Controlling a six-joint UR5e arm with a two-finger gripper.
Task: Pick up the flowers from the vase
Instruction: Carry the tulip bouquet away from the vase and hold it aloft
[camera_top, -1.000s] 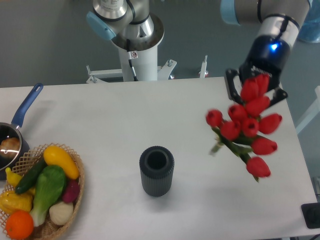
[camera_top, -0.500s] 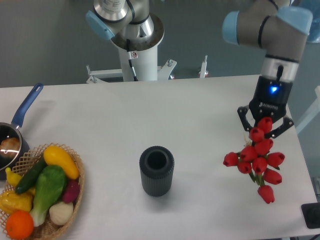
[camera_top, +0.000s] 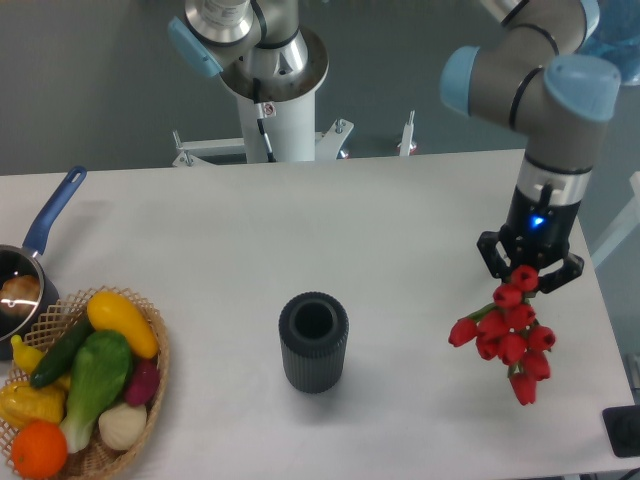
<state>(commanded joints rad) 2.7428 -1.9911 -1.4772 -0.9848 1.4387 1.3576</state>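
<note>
The flowers, a bunch of red tulip buds with bits of green stem, hang low over the right side of the table, buds pointing toward the front edge. My gripper points down right above them and is shut on the flowers' upper end; a red bud shows between its dark fingers. The stems are mostly hidden by the buds. The vase, a dark grey ribbed cylinder, stands upright near the table's middle front with its round mouth empty, well to the left of the gripper.
A wicker basket of vegetables and fruit sits at the front left. Behind it is a saucepan with a blue handle. The arm's white base column stands behind the table's far edge. The table's right edge lies close to the flowers.
The gripper has carried the flowers from high at the back right down and toward the front. The bunch now hangs lower and looks smaller and tighter. The vase has not moved.
</note>
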